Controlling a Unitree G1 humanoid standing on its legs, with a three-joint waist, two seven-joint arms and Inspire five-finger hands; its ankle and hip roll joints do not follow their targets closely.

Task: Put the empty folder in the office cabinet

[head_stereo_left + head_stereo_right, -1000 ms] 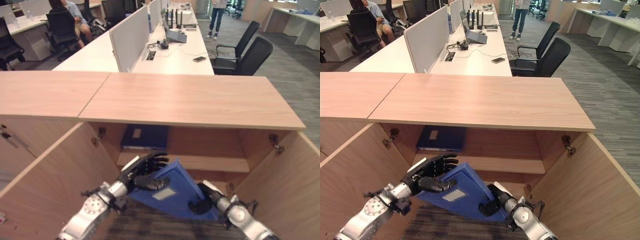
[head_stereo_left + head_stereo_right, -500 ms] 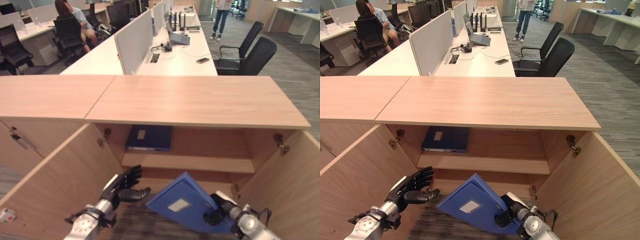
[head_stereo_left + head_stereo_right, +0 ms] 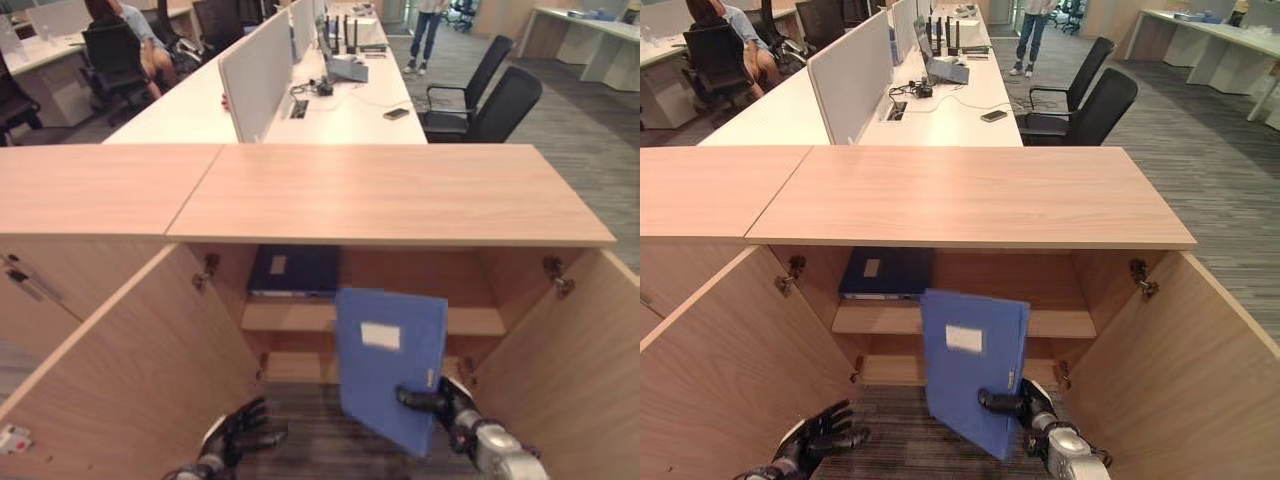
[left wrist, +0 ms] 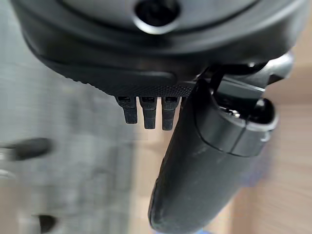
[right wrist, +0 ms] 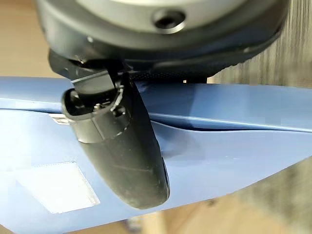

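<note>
One blue folder stands nearly upright in front of the open cabinet, its white label facing the camera and its top edge tipped slightly toward 11 o'clock. The right hand pinches it at the right edge near 4 o'clock; in the right wrist view the thumb lies across the blue cover while the other fingers are hidden behind the folder. The folder sits at 6 o'clock from the cabinet's inner shelf, covering part of the shelf's front edge. A second, darker folder lies flat on that shelf, at about 11 o'clock from the held one. Both cabinet doors stand swung wide. The left hand hangs low at 7 o'clock over the carpet, well apart from the folder, fingers spread and loosely extended, holding nothing.
</note>
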